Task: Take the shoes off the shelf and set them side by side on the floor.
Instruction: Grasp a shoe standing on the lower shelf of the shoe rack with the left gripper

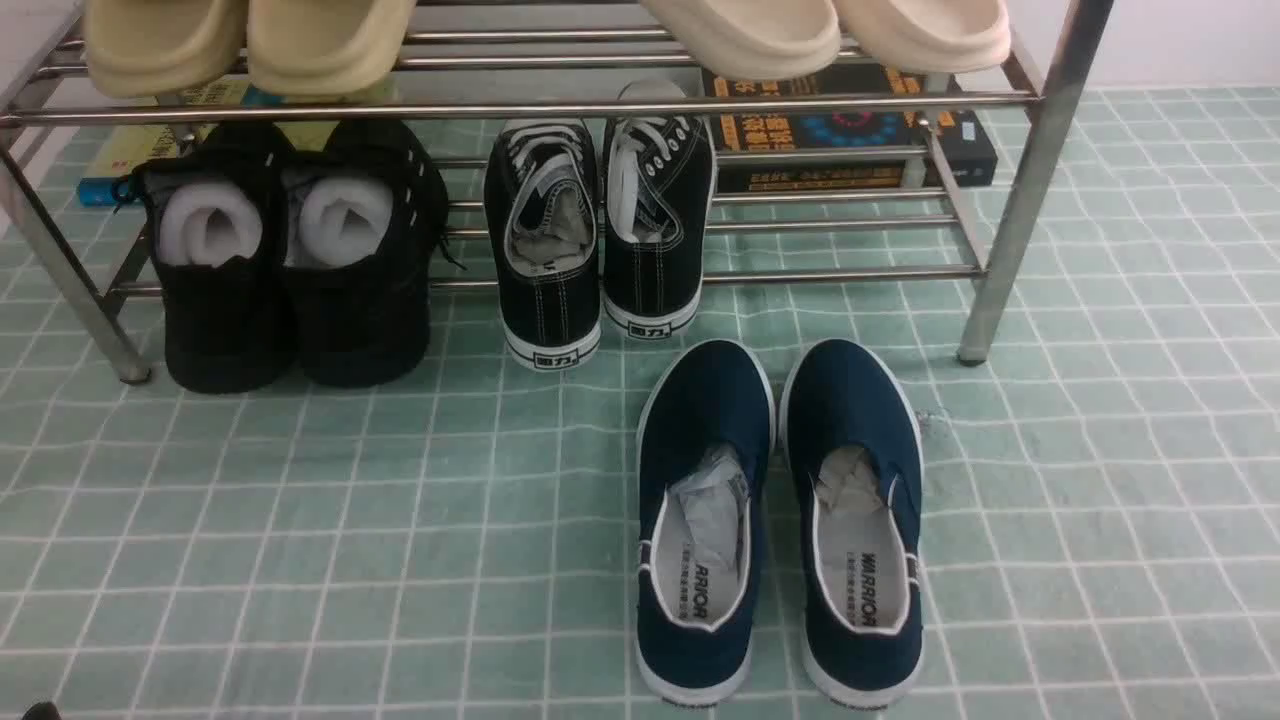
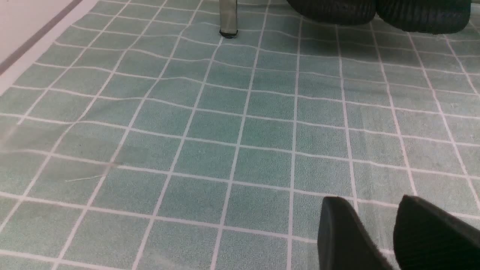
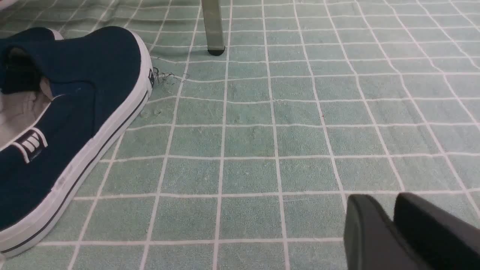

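Left claw point(image 2: 371, 204) hovers spread and empty over the floor point(image 2: 210, 123), right claw point(image 3: 386, 206) is slightly open near a navy slip-on point(image 3: 75, 112), and the shoes point(image 1: 545, 290) sit side by side on the shelf's point(image 1: 1012, 230) lower tier, heels forward.

Quick tally: two black lace-up sneakers point(image 1: 545, 250), two all-black shoes point(image 1: 215, 300) stuffed with foam, two navy slip-ons point(image 1: 700, 420). Four pale slippers point(image 1: 330, 40) up top, two yellowish and two cream. One metal shelf point(image 1: 1040, 150). At least two books point(image 1: 850, 130) behind, hard to count exactly.
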